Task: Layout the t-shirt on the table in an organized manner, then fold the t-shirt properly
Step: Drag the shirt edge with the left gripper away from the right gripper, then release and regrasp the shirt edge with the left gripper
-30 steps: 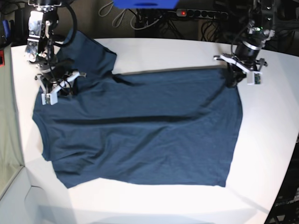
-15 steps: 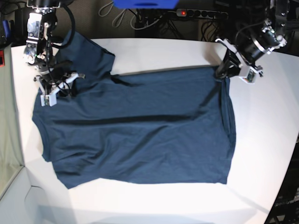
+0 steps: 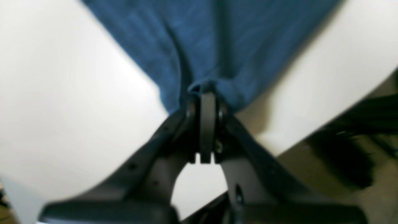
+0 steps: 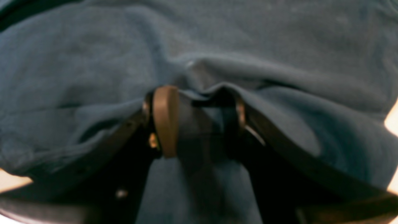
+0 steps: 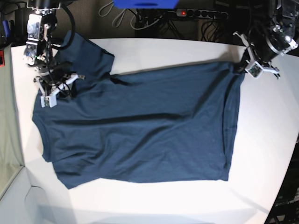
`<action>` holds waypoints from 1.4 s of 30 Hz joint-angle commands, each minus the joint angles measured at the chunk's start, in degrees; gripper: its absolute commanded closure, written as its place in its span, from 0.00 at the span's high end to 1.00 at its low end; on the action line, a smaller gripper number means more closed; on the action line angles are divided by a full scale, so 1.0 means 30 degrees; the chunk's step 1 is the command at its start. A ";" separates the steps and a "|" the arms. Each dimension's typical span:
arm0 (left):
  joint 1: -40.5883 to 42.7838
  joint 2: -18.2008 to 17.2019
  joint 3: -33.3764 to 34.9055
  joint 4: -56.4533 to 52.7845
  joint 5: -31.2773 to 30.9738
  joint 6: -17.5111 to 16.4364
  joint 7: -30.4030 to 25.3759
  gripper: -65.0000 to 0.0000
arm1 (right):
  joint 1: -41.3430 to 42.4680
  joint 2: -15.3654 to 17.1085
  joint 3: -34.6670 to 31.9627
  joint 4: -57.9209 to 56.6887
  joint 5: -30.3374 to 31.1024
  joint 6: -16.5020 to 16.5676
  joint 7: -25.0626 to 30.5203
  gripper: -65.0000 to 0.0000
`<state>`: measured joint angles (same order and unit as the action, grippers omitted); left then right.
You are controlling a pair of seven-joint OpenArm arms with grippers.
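Note:
The dark navy t-shirt [image 5: 140, 126] lies spread over the white table [image 5: 163, 51], collar side at the left and hem at the right. My left gripper [image 5: 246, 65] is at the far right, shut on the far hem corner. In the left wrist view the jaws of the left gripper [image 3: 206, 93] pinch a small fold of the t-shirt [image 3: 217, 37] well above the table [image 3: 62, 93]. My right gripper [image 5: 58, 88] is at the far left near the sleeve. In its wrist view the right gripper [image 4: 199, 102] holds bunched t-shirt [image 4: 217, 40] between its fingers.
A power strip [image 5: 201, 13] with a red light and loose cables lie behind the table's far edge. A blue object [image 5: 145, 3] hangs at the top centre. The table's curved edge [image 5: 292, 154] runs close to the hem on the right.
My left gripper has carried the hem corner to the right and farther back, pulling the shirt's far edge straighter and wider. The right gripper has stayed almost still.

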<state>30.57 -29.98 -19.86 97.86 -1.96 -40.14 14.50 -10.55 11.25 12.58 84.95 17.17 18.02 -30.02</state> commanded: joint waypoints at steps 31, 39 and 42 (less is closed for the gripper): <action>0.0404 -0.2565 0.2590 0.0243 0.2630 0.0047 -0.0394 0.00 | 0.0365 0.0134 -0.0076 0.0007 -0.0170 -0.0190 -0.0850 0.37; 0.0375 -0.2565 0.2560 0.0184 0.2630 0.0047 -0.0394 0.00 | 0.0365 0.0046 -0.0076 0.0007 -0.0170 -0.0190 -0.0850 0.37; 0.0375 -0.2565 0.2560 0.0272 0.2630 0.0047 -0.0394 0.01 | 0.0365 0.0046 -0.0076 0.0007 -0.0170 -0.0190 -0.0850 0.37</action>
<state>31.75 -36.67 -11.57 97.82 6.44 -40.32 14.15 -9.43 11.25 12.32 84.73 16.93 18.00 -30.85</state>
